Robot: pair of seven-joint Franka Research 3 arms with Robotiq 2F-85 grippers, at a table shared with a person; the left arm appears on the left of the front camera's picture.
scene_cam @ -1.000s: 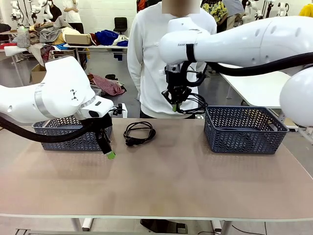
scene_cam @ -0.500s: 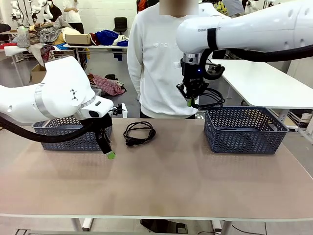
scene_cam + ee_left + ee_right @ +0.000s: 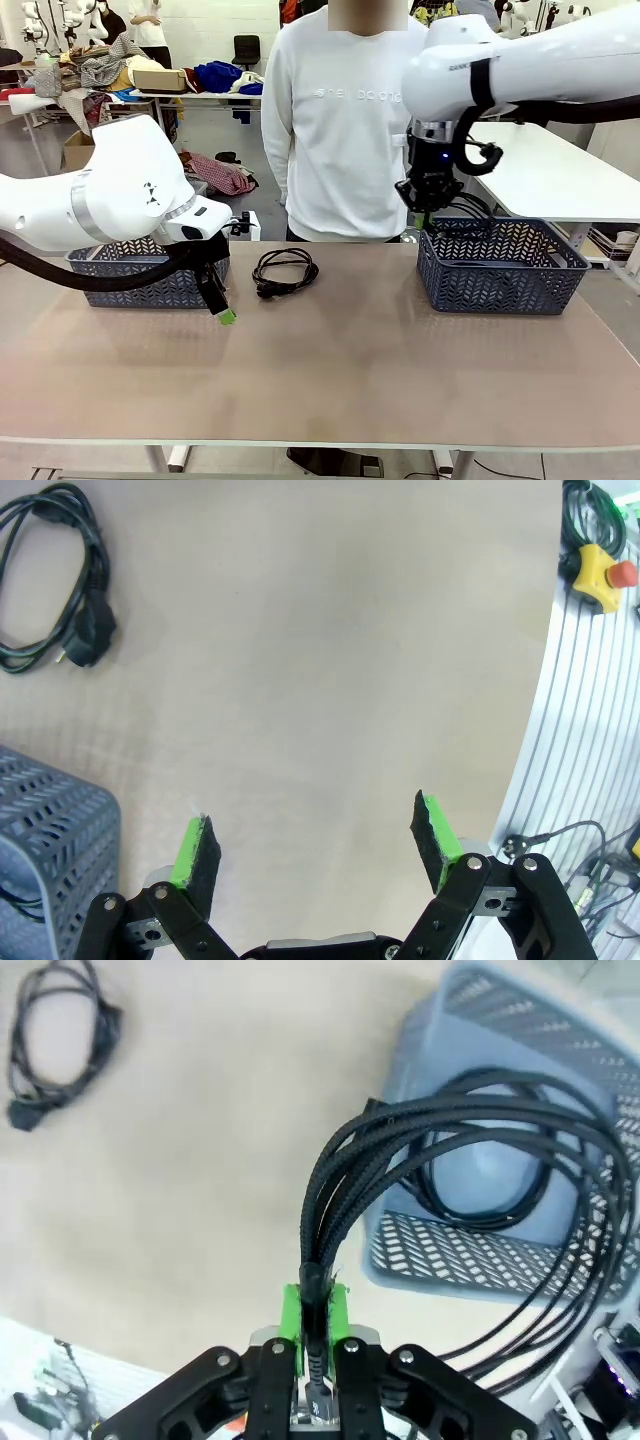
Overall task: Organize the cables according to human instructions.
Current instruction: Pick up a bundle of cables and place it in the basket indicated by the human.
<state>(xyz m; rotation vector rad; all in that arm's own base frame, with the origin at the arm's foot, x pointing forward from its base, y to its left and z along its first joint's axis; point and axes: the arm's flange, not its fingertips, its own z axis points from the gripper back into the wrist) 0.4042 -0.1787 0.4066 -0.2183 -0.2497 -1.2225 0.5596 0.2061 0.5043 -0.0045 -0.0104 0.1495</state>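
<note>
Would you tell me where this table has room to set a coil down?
The near half of the table is bare; so is the strip between the coil and the right basket. Crowded: far left around the left gripper and left basket, and the right basket's rim under the right gripper and its cable.

cables (image 3: 285, 271) (image 3: 318, 1215) (image 3: 472, 1220) 4 | baskets (image 3: 120, 280) (image 3: 500, 272) 2 | robot arms (image 3: 120, 200) (image 3: 545, 60) 2 | person (image 3: 335, 130) 1

Glossy white, rounded left arm (image 3: 120, 200), grey-banded, and right arm (image 3: 540, 60), black-banded — thick black hoses (image 3: 60, 278); left gripper (image 3: 315, 842) and right gripper (image 3: 314, 1312) black with green pads (image 3: 192, 848).
</note>
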